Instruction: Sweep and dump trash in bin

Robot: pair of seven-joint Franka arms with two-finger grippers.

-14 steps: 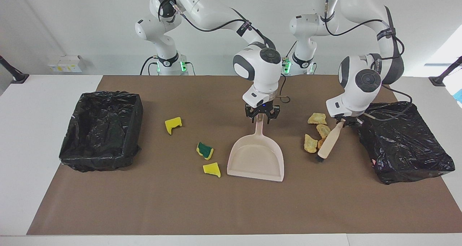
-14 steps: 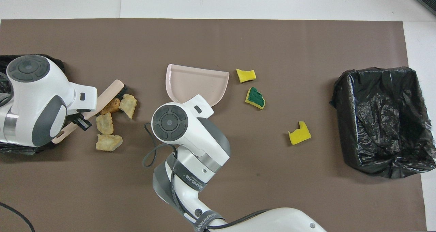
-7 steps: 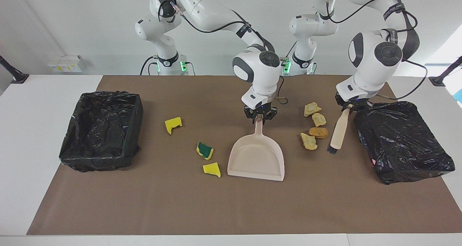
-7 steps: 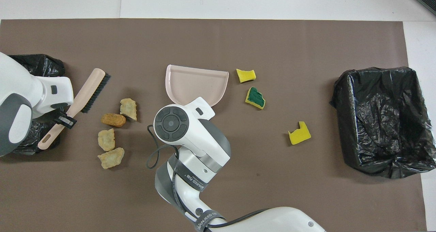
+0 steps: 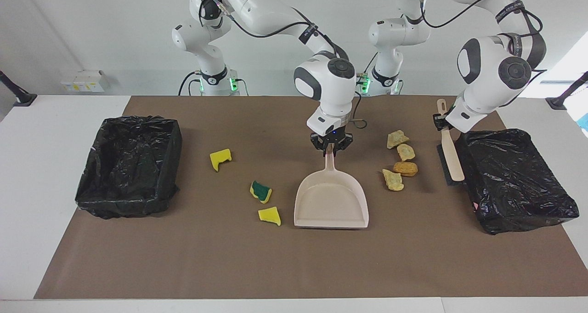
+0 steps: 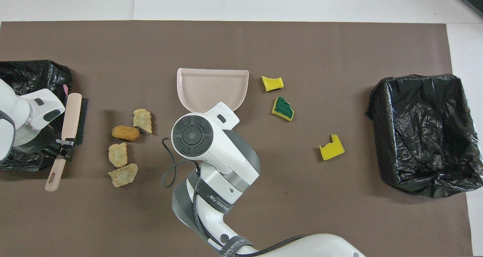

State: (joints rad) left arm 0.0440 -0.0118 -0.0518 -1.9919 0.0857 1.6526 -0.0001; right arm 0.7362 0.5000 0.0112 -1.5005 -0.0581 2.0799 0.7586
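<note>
Right claw [image 5: 331, 151], frame centre, grips the dustpan [image 5: 331, 202] handle; left claw [image 5: 442, 124] (upper right) clamps the brush [image 5: 450, 159] beside bread chunks [image 5: 398, 166].

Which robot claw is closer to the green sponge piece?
Right. The right claw grips the dustpan handle, beside the green sponge piece. The left claw holds the brush by the black bag.

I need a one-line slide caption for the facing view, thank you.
Right gripper holds the dustpan on the mat; left gripper holds the hand brush beside the bread-like chunks.
</note>
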